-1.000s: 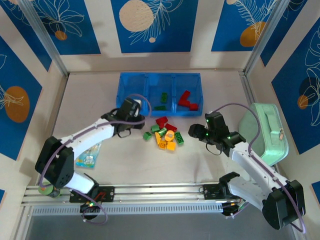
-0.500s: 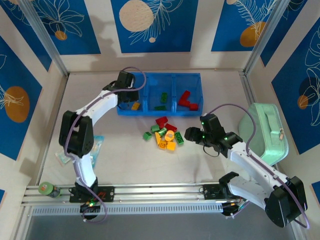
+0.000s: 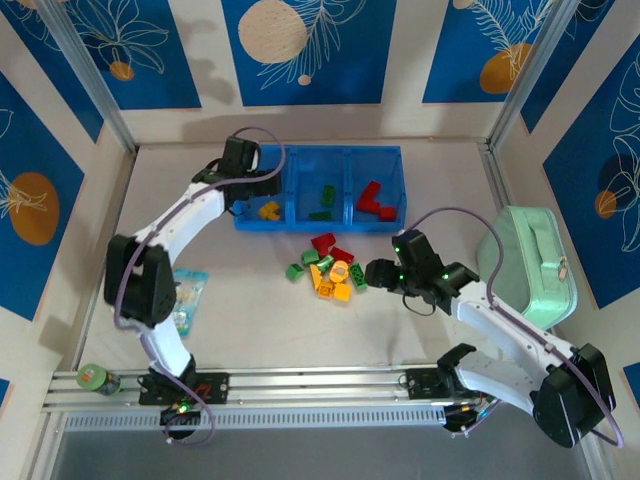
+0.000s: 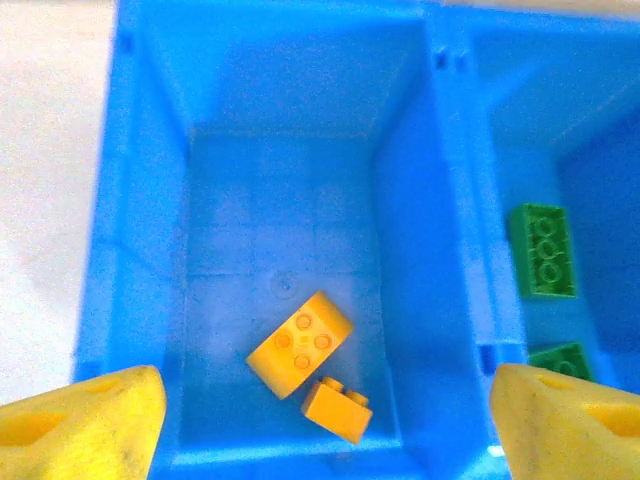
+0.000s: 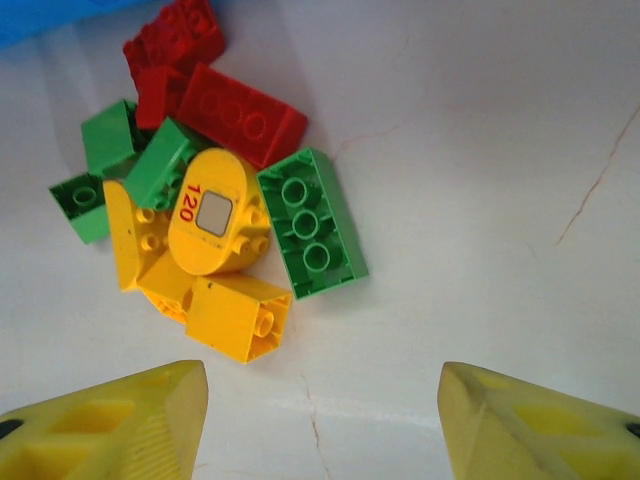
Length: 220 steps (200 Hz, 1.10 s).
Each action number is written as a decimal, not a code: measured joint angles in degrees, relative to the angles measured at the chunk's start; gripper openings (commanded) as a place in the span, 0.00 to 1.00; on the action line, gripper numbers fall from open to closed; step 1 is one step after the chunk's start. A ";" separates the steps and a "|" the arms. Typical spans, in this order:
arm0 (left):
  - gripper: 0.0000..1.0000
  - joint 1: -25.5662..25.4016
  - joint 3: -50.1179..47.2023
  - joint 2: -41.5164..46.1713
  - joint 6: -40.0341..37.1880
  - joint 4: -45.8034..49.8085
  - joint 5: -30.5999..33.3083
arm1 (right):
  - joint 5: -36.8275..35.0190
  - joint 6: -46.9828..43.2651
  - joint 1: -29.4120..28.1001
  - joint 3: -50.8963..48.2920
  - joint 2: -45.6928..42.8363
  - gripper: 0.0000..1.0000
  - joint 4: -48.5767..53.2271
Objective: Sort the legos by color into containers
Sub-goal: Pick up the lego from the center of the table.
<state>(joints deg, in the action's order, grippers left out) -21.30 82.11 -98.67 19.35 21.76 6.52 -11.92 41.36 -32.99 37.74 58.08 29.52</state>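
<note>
The containers (image 3: 392, 160) are three joined blue bins at the back of the table. My left gripper (image 3: 250, 190) hangs open over the left bin (image 4: 150, 200), nothing between its fingertips (image 4: 85, 420). Two orange-yellow legos (image 4: 300, 342) lie on that bin's floor. Green bricks (image 4: 542, 250) sit in the middle bin and red ones (image 3: 375, 200) in the right bin. A loose pile of legos (image 3: 330, 272) lies in front of the bins. My right gripper (image 3: 378, 272) stands open just right of the pile. Close to it are a green brick (image 5: 312, 222) and a yellow block (image 5: 240, 318).
A mint-green zipped pouch (image 3: 530, 265) lies at the right wall. A small packet (image 3: 185, 300) and a green can (image 3: 92, 378) lie at the near left. Walls close in the table on three sides.
My left arm swung from beside the pile up to the left bin and its gripper opened there; orange-yellow bricks now lie in that bin. My right gripper crept left toward the pile.
</note>
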 measured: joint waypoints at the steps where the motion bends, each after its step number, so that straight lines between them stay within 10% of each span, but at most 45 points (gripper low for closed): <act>1: 0.84 0.00 -0.24 0.28 0.00 -0.15 0.00 | -0.04 0.00 -0.09 0.00 0.04 0.64 0.02; 139: 0.84 -4.98 -38.05 32.22 4.46 -7.50 0.90 | -6.78 1.55 -15.37 17.18 30.14 0.69 4.39; 220: 0.84 -5.09 -48.61 41.38 7.41 -6.34 1.25 | -10.71 6.38 -17.05 22.95 39.67 0.54 10.69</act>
<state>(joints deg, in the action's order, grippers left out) -26.39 33.50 -57.30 26.76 15.42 7.77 -22.63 47.75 -50.04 60.69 97.76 40.21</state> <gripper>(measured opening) 0.836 0.589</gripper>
